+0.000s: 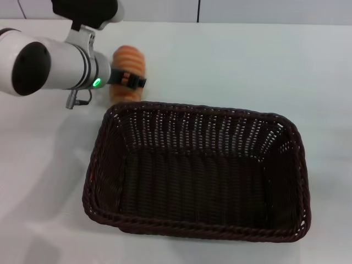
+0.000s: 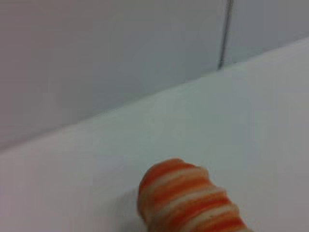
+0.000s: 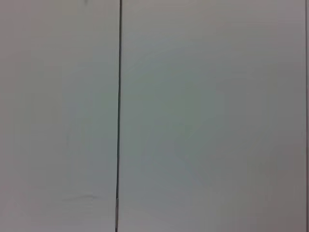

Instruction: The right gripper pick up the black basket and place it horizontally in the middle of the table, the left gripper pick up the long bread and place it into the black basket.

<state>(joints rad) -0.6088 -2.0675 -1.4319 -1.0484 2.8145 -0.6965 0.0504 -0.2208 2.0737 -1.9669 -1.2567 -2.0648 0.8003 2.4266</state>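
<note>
- Basket: black basket (image 1: 195, 170) sits on the table (image 1: 264, 66), long side running left-right, roughly central and toward the near edge in the head view. Open side up, nothing inside.
- Braided rim and open-weave sloped walls visible all round; the far-left rim corner lies just beside the bread.
- Long bread (image 1: 127, 71) lies on the table behind the basket's far-left corner, outside it. Orange and cream crosswise stripes, ridged.
- Left gripper (image 1: 127, 78) is at the bread: a black finger crosses the loaf about mid-length. Arm comes in from the left, green light lit near the wrist.
- Left gripper state: closing around the long bread; only one finger is clearly visible, the other is hidden by the loaf.
- Can't tell whether the bread is resting on the table or just off it.
- Left wrist view: one rounded end of the long bread (image 2: 186, 200) close up, white tabletop beyond, grey wall panels (image 2: 111, 53) behind with a vertical seam.
- Right gripper: not visible in any view. Right wrist view shows only a plain wall panel (image 3: 203, 116) with a dark vertical seam.
</note>
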